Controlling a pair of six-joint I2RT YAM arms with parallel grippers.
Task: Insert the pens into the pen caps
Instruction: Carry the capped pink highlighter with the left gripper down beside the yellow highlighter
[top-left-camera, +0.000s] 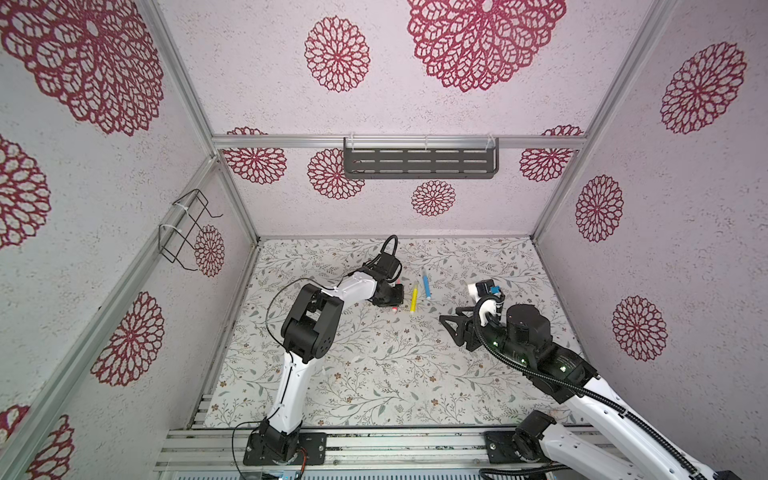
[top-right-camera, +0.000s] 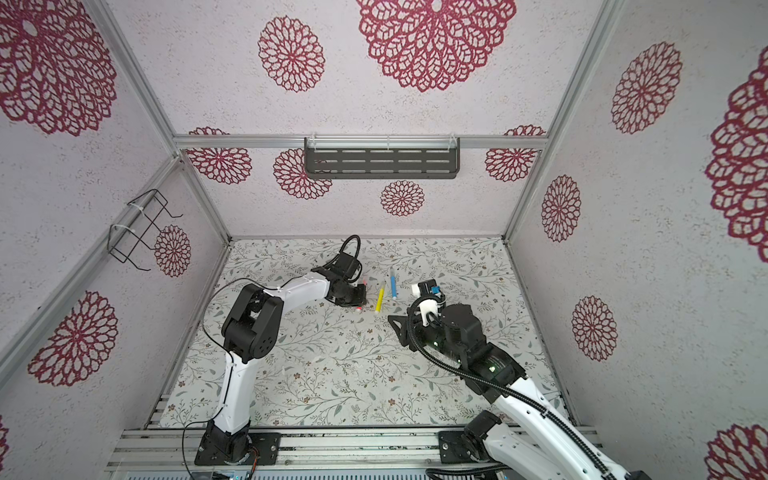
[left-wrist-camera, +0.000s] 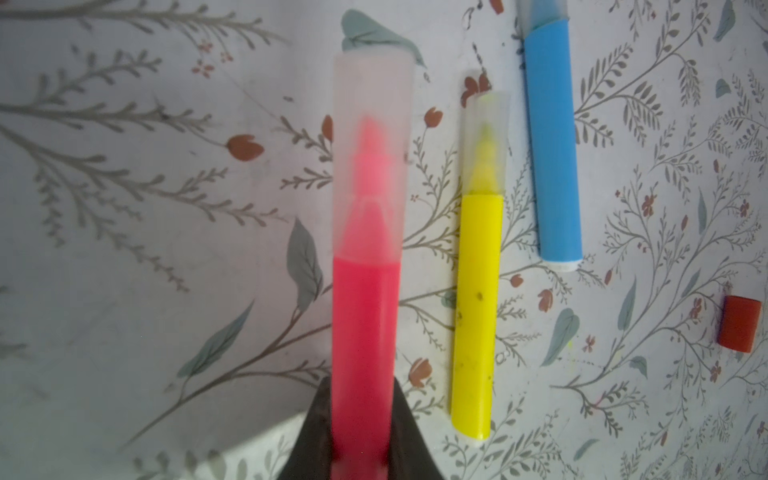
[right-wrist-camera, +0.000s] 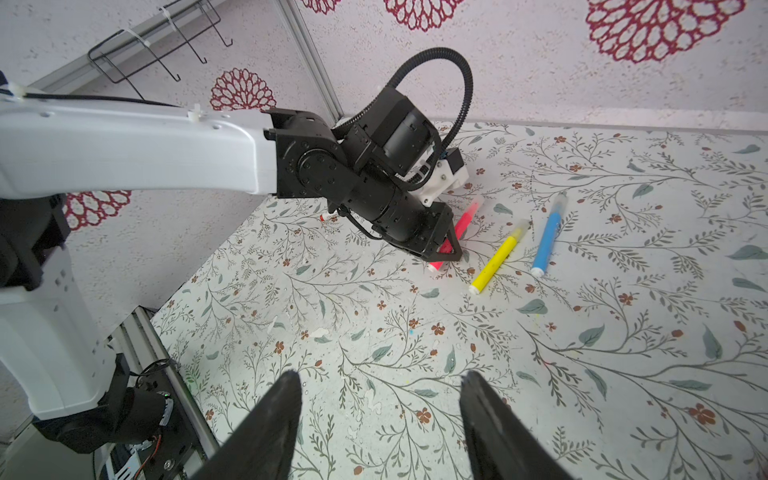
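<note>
Left wrist view shows my left jaws pinching the capped pink pen beside the capped yellow pen and blue pen on the counter, leaving, I judge, the loose red cap, my right jaws spread and empty.

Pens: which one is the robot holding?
The pink-red pen, pinched in the left pincer. The yellow pen and blue pen lie free beside it.
</note>
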